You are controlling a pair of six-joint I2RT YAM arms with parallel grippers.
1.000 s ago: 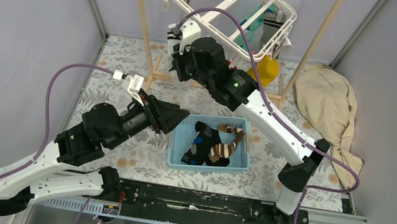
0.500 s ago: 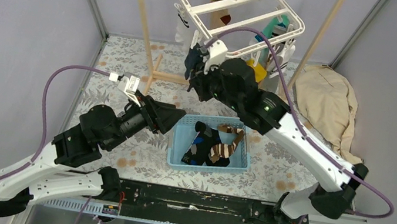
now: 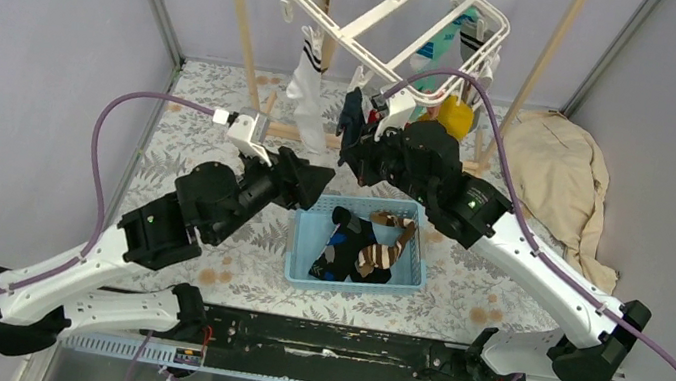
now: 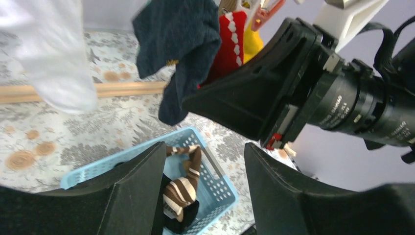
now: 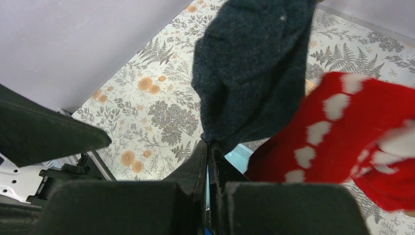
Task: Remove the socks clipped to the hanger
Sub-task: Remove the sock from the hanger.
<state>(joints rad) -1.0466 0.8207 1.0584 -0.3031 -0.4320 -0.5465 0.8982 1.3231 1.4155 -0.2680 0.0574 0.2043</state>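
Observation:
The white hanger point(image 3: 390, 18) hangs at the back with socks clipped under it: a white one point(image 3: 308, 95), a teal one point(image 3: 439, 46), a yellow one point(image 3: 456, 117). My right gripper point(image 3: 352, 147) is shut on the lower edge of a navy sock point(image 3: 352, 114) that hangs below the hanger's near edge. In the right wrist view the shut gripper point(image 5: 208, 152) pinches that navy sock point(image 5: 254, 63), with a red white-spotted sock point(image 5: 342, 132) beside it. My left gripper point(image 3: 317, 183) is open and empty point(image 4: 205, 188), just left of the navy sock point(image 4: 181, 39).
A blue basket point(image 3: 302, 238) on the floral mat holds brown-striped point(image 3: 383, 254) and black socks, below both grippers. Pale wooden rack poles point(image 3: 239, 14) flank the hanger, with a wooden foot rail point(image 4: 127, 89). A beige cloth point(image 3: 559, 173) lies at the right.
My right gripper has taken the navy sock and moved it down and right toward the basket. The hanger has swung. My left arm has moved toward the navy sock.

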